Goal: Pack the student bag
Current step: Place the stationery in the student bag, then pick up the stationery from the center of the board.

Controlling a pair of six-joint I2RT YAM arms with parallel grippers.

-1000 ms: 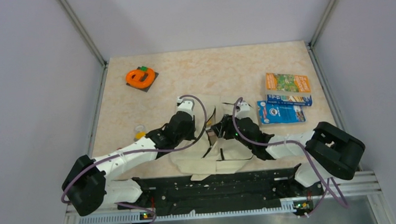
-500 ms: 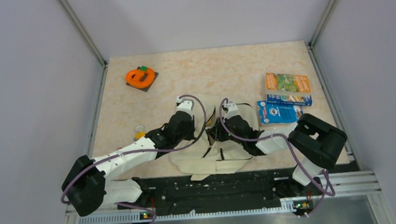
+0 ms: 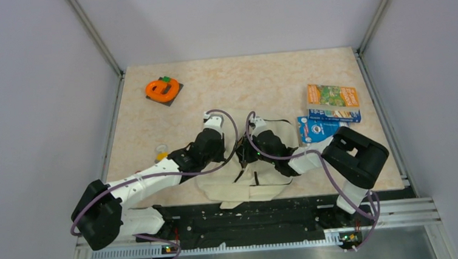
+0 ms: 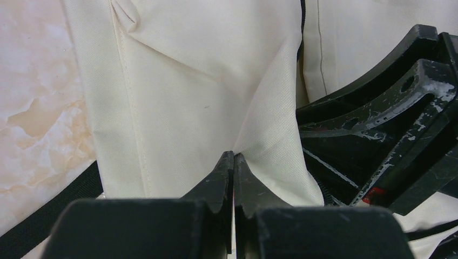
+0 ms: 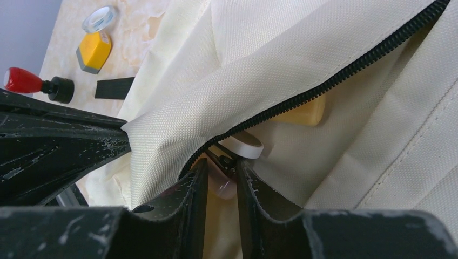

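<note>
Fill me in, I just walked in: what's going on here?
Two arms are working on the student bag. The left gripper has its jaws pinched shut on a fold of the cream fabric. The right gripper sits at the zipper, jaws narrowly apart at the opening's end. Booklets lie outside the bag.

student bag (image 5: 302, 48): matt woven cream cloth | right claw (image 5: 221, 171): scuffed black plastic

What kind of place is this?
Probably a robot lab: a left arm and a right arm stand at the edge of a table, bare grey walls box it in, and a bag lies between them.
</note>
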